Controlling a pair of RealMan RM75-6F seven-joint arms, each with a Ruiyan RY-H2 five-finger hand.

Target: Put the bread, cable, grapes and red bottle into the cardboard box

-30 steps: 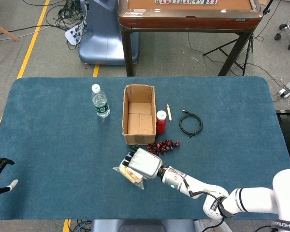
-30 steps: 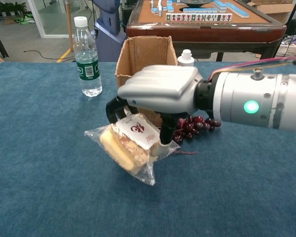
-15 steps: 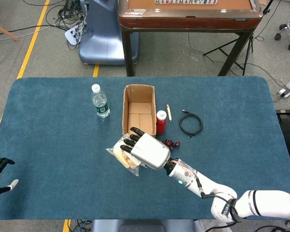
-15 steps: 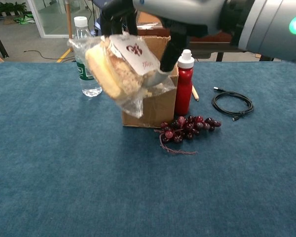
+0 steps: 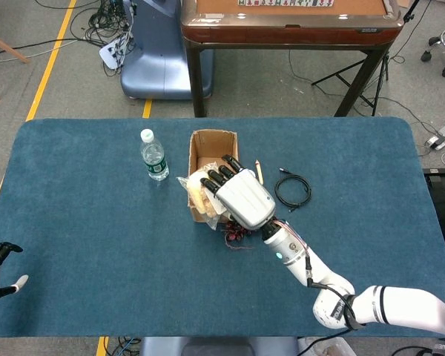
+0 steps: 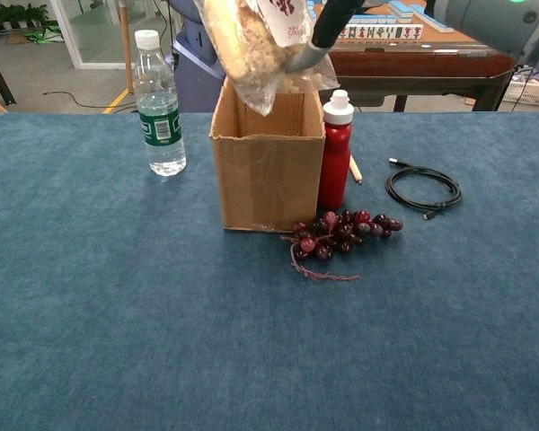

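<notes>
A water bottle (image 5: 154,155) stands upright on the blue table (image 5: 74,222).

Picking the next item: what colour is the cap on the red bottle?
White, on the red bottle beside the cardboard box; clearest in the chest view.

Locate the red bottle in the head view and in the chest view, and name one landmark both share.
Head view: the red bottle is not visible; the right hand covers its spot.
Chest view: the red bottle stands upright right of centre, beside the cardboard box's right wall.
Shared landmark: the cardboard box.
</notes>
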